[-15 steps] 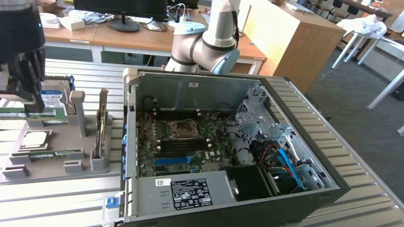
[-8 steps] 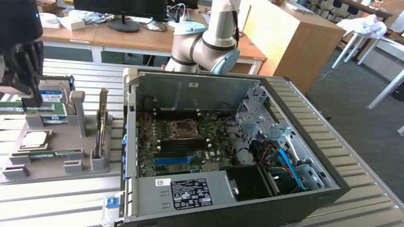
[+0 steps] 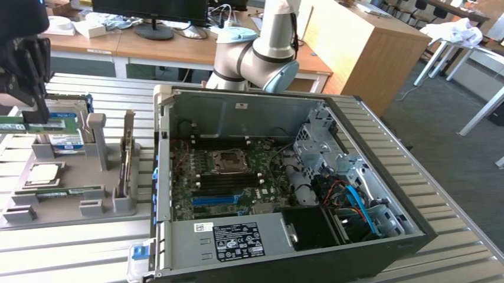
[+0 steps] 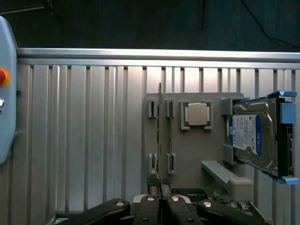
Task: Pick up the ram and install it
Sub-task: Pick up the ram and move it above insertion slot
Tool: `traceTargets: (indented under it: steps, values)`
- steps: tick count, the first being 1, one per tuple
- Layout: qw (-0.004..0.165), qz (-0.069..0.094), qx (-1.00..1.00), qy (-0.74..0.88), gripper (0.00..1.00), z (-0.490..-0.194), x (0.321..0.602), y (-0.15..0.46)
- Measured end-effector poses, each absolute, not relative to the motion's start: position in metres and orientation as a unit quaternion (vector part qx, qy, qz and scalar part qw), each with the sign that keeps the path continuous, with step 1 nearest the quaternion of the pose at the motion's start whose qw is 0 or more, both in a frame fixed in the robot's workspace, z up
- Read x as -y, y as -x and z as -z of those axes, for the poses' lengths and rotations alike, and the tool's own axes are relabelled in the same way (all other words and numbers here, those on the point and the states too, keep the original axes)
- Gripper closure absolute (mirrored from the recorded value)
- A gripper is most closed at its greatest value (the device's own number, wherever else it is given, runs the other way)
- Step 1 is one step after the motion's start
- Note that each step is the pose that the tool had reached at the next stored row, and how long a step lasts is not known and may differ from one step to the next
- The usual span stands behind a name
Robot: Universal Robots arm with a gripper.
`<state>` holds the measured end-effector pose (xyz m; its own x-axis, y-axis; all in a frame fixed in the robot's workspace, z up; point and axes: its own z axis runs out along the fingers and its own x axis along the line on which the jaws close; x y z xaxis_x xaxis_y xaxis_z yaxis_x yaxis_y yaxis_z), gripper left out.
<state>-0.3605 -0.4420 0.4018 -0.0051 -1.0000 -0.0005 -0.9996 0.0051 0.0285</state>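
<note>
My gripper (image 3: 35, 112) hangs over the grey parts tray (image 3: 71, 206) at the exterior view's left. It is shut on the ram (image 3: 12, 122), a long narrow green board held above the tray. In the wrist view the gripper (image 4: 160, 202) has its fingers (image 4: 149, 206) pressed on the middle of the ram (image 4: 160, 136), which I see edge-on as a thin line. A second green stick (image 3: 59, 191) stands in the tray's holders beside it, thin and edge-on (image 4: 170, 140) in the wrist view. The open computer case (image 3: 236, 109) lies to the exterior view's right, its motherboard (image 3: 228, 177) facing up.
On the tray sit a square silver CPU chip (image 4: 196, 114) and a silver hard drive (image 4: 253, 133) with a blue-white label in a blue bracket. The tray rests on a ribbed metal table (image 4: 84, 140). A grey pendant with a red button (image 4: 3, 75) lies at the table's edge.
</note>
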Motion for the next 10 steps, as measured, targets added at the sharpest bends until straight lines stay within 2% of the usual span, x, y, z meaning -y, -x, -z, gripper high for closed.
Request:
traceTargets:
  steps: [10]
  values:
    - [0.01, 0.01, 0.709, -0.705, 0.89, -0.416, 0.442, 0.36]
